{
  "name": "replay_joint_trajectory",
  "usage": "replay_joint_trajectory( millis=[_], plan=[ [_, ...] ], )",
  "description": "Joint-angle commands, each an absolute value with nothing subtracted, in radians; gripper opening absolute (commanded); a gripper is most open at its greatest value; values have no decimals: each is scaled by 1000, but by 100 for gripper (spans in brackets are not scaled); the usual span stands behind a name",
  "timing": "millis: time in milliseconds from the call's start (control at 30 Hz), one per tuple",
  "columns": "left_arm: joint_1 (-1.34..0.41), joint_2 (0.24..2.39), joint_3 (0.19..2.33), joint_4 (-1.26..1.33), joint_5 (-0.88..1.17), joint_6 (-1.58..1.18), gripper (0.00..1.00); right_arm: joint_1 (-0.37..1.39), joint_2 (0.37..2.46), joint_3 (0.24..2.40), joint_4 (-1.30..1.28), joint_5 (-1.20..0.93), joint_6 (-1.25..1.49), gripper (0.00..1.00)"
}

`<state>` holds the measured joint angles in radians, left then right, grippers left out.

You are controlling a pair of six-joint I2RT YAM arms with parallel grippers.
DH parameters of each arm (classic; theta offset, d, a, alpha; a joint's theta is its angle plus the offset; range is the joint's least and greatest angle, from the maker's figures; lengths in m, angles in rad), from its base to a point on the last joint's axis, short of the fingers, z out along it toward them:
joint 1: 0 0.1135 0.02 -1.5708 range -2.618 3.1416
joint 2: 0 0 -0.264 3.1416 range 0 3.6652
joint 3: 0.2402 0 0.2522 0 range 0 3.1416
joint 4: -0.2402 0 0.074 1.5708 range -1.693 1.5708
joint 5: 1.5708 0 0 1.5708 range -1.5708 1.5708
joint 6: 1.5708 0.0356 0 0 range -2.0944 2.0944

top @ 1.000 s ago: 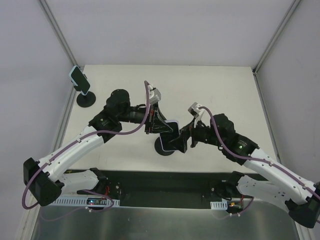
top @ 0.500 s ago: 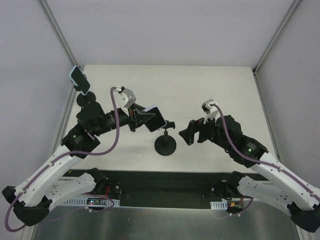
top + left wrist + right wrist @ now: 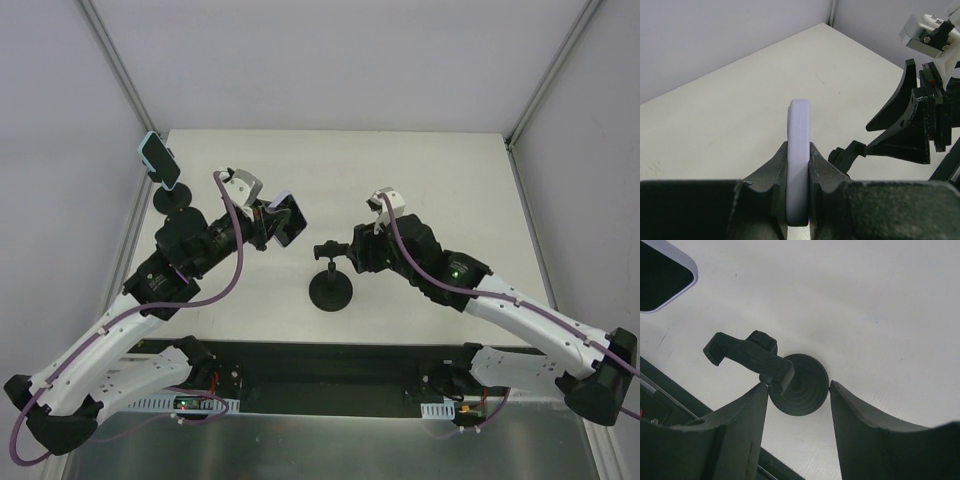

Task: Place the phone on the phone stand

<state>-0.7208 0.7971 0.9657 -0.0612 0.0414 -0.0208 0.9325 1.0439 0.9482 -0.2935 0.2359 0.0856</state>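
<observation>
My left gripper (image 3: 275,222) is shut on a lavender-cased phone (image 3: 287,219), held edge-on in the air to the left of the stand; the left wrist view shows the phone (image 3: 799,165) clamped between both fingers. A black phone stand (image 3: 330,289) with a round base and an empty clamp head (image 3: 329,250) stands at table centre. My right gripper (image 3: 358,252) is open just right of the clamp head. In the right wrist view the stand (image 3: 790,380) sits between my open fingers (image 3: 737,430), and a corner of the phone (image 3: 662,275) shows top left.
A second black stand (image 3: 173,195) at the far left edge carries a teal-cased phone (image 3: 160,160). White walls and metal frame posts enclose the table. A dark rail runs along the near edge.
The left gripper has lifted the phone off the centre stand and carried it left and up. The right gripper drew back, then came in close to the stand's clamp head.
</observation>
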Motion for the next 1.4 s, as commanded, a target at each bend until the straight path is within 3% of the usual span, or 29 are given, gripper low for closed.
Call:
replay_joint_trajectory(
  millis=[0,433,900,1067,1367],
  plan=[
    [-729,795,979,32,28,-11,0,953,1078,1006,-230,247,87,52],
    [-729,822,986,26,104,-9,0,962,1109,999,-199,241,71,32],
    [-729,822,989,17,86,-9,0,962,1124,999,-201,203,64,31],
    [-729,821,989,17,83,-11,0,962,1124,999,-199,202,58,24],
    [-729,824,994,14,100,-11,0,962,1132,999,-206,196,61,27]
  ],
)
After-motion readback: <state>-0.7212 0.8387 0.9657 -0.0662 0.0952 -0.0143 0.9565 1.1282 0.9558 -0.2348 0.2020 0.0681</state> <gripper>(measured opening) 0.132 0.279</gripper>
